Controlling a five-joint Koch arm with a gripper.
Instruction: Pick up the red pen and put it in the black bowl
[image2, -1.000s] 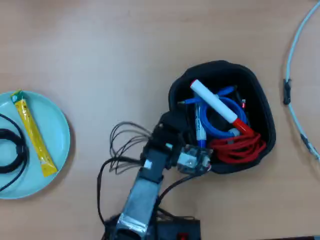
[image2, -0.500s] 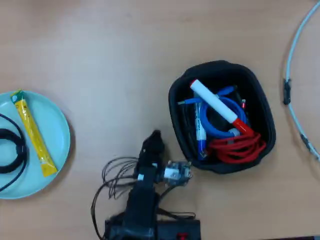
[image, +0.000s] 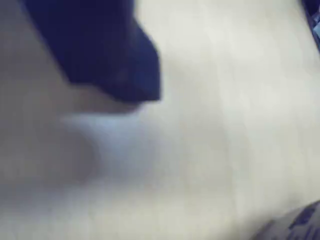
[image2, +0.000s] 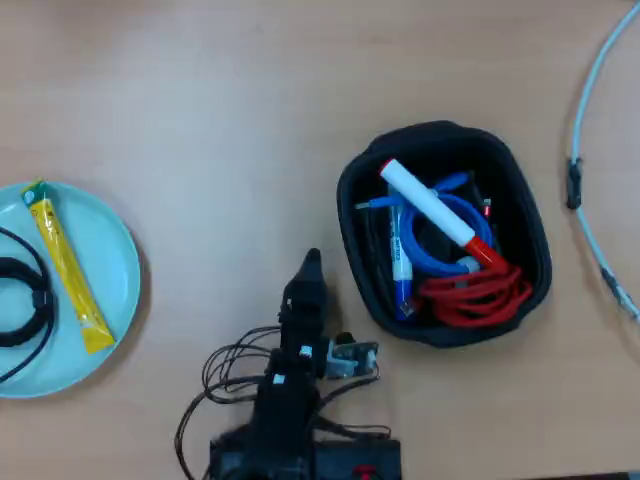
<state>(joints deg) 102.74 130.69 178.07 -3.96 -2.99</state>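
My end effector (image2: 311, 258) sits over bare table (image2: 200, 100) just left of the black bowl (image2: 520, 190) in the overhead view, and honestly I can't tell if it's open or closed, only one dark tip shows. It's holding nothing that I can see. The red pen (image2: 430, 212) lies across the cables inside the bowl, so looks like the job's basically done.

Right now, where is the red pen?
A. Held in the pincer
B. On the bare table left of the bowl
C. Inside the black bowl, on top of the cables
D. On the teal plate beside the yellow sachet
C: the overhead view shows the red pen lying diagonally inside the black bowl, across blue and red cables.
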